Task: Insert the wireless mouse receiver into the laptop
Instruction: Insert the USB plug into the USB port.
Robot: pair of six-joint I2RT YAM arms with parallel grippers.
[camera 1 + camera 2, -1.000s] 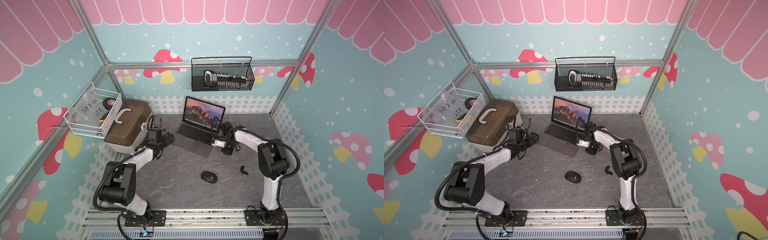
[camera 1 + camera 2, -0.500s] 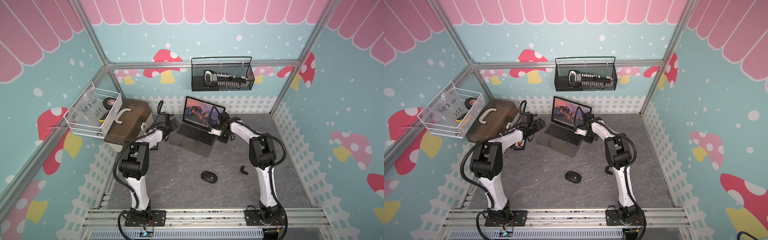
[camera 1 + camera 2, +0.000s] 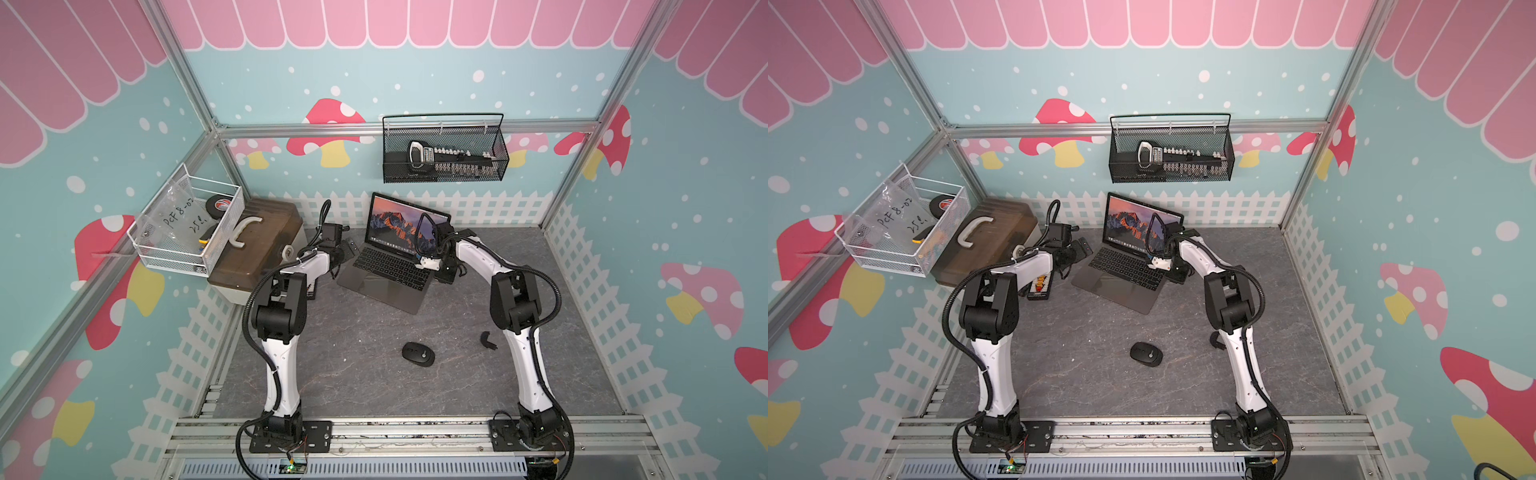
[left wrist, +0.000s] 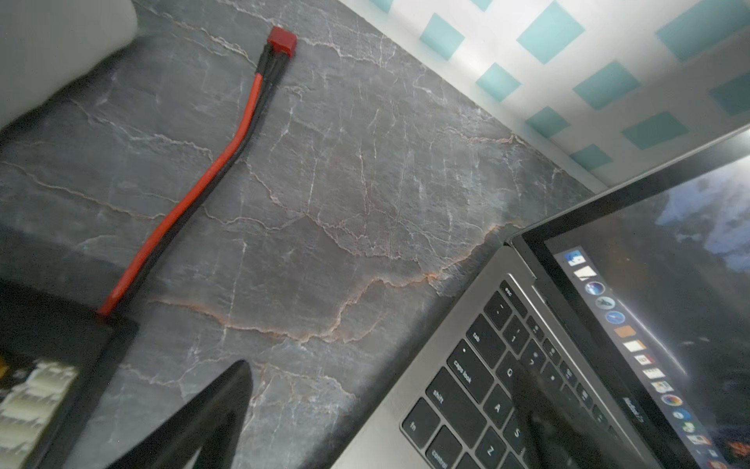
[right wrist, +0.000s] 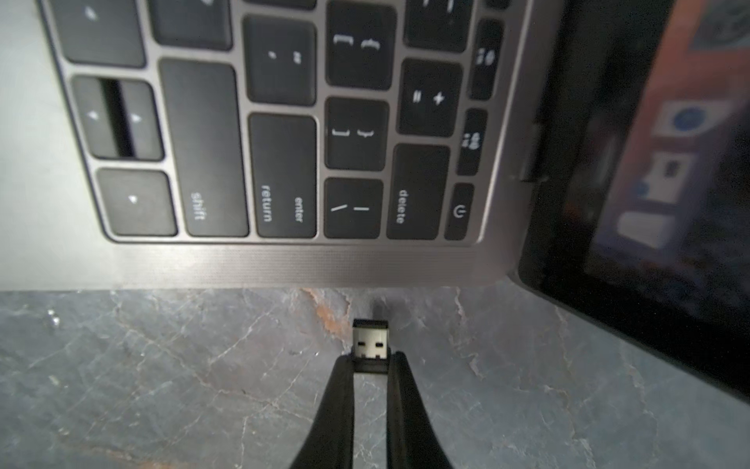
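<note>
The right pincer point(image 5: 371, 363) is nearly closed, and its two black fingertips point(image 5: 345, 385) nip the receiver point(image 5: 370, 343) by its dark cap. The receiver's metal plug sticks out past the tips, contacts facing the wrist camera, and is aimed at the side edge of the laptop point(image 5: 284, 266). A narrow strip of grey table point(image 5: 162, 365) shows between plug and edge, so the receiver is not in the laptop. It sits level with the backslash and delete keys, near the hinge corner. The laptop's side face itself is hidden in this view. Past the keys the screen stands open, blurred.

Across the laptop from the right pincer, the left pincer point(image 3: 348, 250) has its jaws spread wide and holds nothing. In the left wrist view one finger point(image 4: 211, 414) hangs over bare table just beside the laptop's left edge. The other finger is a dark blur over the keys near caps lock, and I cannot tell whether it touches them. Ahead of this pincer a red-and-black cable point(image 4: 211, 178) lies on the table. It ends in a red plug at its far end and runs back to a black case point(image 4: 52, 345).

Well behind the right pincer, toward the robot's base, the mouse point(image 3: 418, 353) lies on the table in both top views. A black shell piece point(image 3: 487, 340) lies near it. Outward from the left pincer, a brown toolbox point(image 3: 253, 253) sits by the wall.
</note>
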